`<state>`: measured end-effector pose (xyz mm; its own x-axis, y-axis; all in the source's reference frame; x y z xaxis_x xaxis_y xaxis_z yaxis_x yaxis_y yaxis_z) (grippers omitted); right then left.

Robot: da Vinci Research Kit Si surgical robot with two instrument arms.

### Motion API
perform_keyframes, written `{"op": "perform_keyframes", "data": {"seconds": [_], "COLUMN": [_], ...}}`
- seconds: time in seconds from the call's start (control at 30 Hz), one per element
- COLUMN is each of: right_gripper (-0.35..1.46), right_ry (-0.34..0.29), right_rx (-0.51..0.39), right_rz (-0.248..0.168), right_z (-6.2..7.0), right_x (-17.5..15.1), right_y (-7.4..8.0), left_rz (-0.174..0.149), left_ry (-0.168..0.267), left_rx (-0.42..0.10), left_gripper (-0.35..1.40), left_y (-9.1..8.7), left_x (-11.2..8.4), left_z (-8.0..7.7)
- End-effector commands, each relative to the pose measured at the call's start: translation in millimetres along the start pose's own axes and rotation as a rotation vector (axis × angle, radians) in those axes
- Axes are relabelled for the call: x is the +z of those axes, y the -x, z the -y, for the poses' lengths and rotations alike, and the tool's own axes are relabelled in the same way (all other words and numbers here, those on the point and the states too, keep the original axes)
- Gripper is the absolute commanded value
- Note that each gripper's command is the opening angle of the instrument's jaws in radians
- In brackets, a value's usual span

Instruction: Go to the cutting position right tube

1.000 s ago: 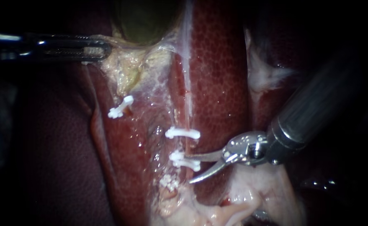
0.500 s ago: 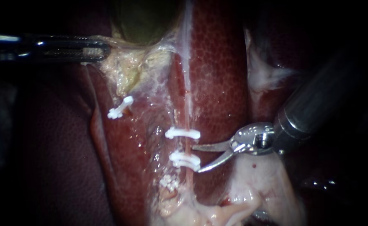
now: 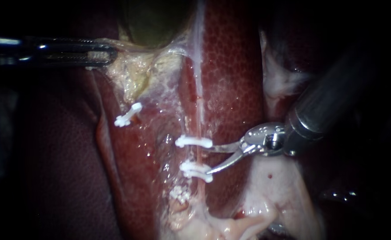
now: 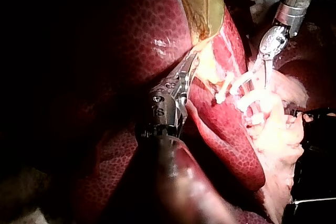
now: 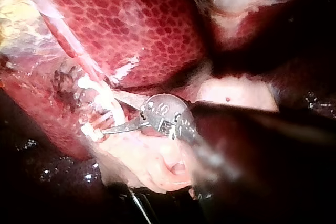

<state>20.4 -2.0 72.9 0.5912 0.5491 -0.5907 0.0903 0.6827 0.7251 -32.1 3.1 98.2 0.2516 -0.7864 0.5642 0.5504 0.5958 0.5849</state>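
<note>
Opening with the endoscope view: left instrument [image 3: 110,54]?
— Slender dark shaft, lying level, entering from the left. Jaws clamped on pale yellowish tissue [image 3: 133,75] below the olive-green gallbladder [image 3: 153,22]. Same place as a second ago.

Right instrument [image 3: 207,160]?
— Thick dark shaft slanting down from the upper right, silver wrist bent toward the thin pinkish right tube [image 3: 198,156], which runs down the mottled dark-red liver [image 3: 235,75]. Curved blades apart, gripping nothing. Tips just beside the tube, between the upper white clip [image 3: 194,142] and the lower white clip [image 3: 196,171]. A second ago they straddled the lower clip; they have since risen.

Left wrist view?
— Own jaws closed in the yellowish fold. The other instrument's blades spread beside the clips.

Right wrist view?
— Blades apart, tips at the two clips. Whether they touch the tube cannot be told.
</note>
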Motion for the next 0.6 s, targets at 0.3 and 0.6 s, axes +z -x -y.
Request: {"op": "perform_keyframes", "data": {"seconds": [0.3, 0.6], "right_gripper": [1.10, 1.15], "right_ry": [0.010, 0.000], "right_rx": [0.009, 0.019], "right_rz": [-0.001, -0.012], "right_z": [-0.1, -0.2], "right_x": [2.0, 3.5], "right_y": [0.0, -0.2], "left_rz": [0.000, 0.000], "left_ry": [0.000, -0.003], "left_rx": [0.000, 0.000], "left_gripper": [-0.35, -0.35], "left_y": [0.0, -0.2], "left_x": [0.0, 0.3], "left_z": [0.1, 0.3]}}
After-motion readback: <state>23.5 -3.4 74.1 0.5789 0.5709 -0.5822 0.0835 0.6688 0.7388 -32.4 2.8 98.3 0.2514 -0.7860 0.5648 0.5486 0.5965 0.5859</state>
